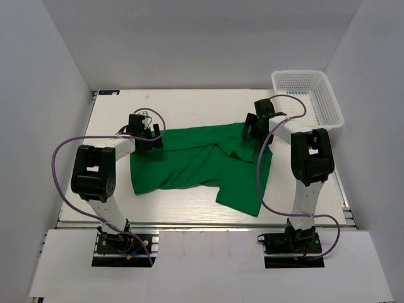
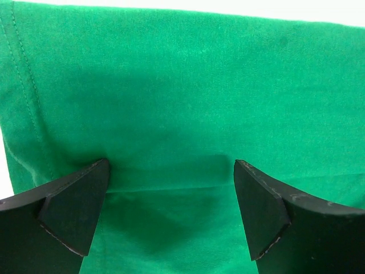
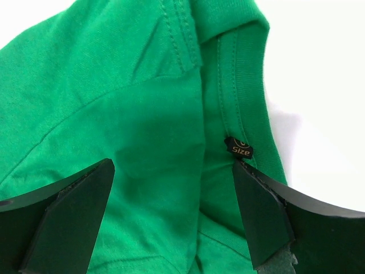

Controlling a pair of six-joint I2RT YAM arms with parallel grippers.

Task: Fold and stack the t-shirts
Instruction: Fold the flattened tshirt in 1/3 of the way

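White tabletop (image 1: 189, 104) carries the green t-shirt (image 1: 189, 164), lying rumpled across its middle, with a white mesh basket (image 1: 328, 107) at the far right corner. Both the left gripper (image 2: 171, 165) and the right gripper (image 3: 173, 165) sit over the cloth with jaws spread wide. A small black neck label (image 3: 238, 147) reading "Size" lies beside the right gripper's finger.

Operator: Count for bright green short-sleeved cotton t-shirt (image 1: 189, 161)?
Technician: Quantity 1. It carries 1 dark neck label (image 3: 239, 147).
Operator: Count for white plastic mesh basket (image 1: 297, 73)?
Technician: Quantity 1.
Operator: Count for grippers?
Technician: Quantity 2: left gripper (image 2: 171, 164) and right gripper (image 3: 173, 164). Each has 2 black fingers (image 2: 74, 211).
Operator: Count for purple cable (image 1: 55, 161)?
Technician: Quantity 2.
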